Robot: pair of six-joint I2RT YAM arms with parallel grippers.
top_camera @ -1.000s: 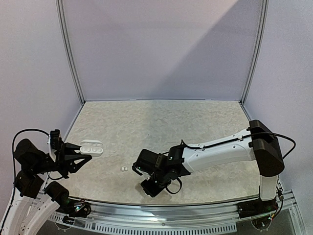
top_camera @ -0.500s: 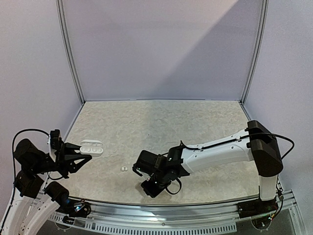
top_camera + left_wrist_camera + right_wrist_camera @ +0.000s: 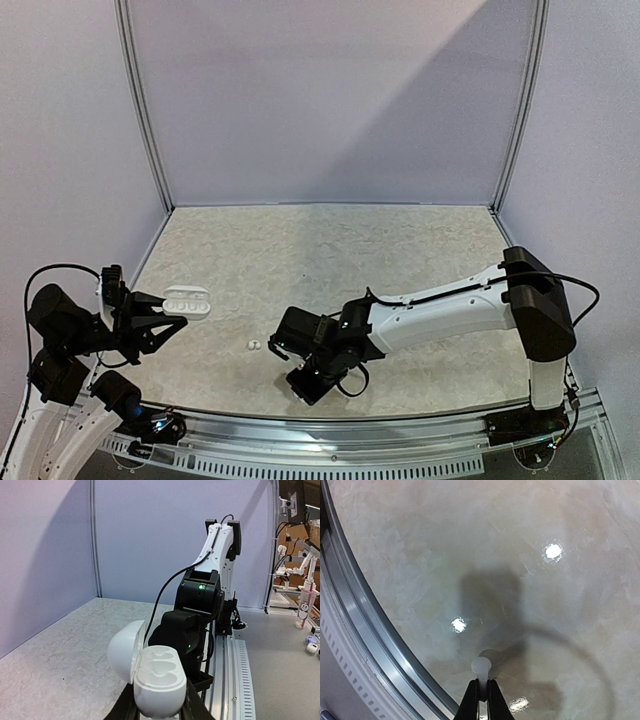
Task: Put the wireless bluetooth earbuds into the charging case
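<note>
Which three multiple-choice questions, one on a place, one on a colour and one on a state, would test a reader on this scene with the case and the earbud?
1. Where is the charging case?
A. in the left gripper
B. flat on the table
C. on the metal rail

2. What colour is the earbud at the tips of the right gripper?
A. black
B. white
C. red

3. How is the lid of the case?
A. shut
B. missing
C. open

Answers: 1 A, the left wrist view shows its fingers clasping the case. 2 B, it looks white between the shut black fingers. 3 C, the lid is swung aside and both wells lie bare.
</note>
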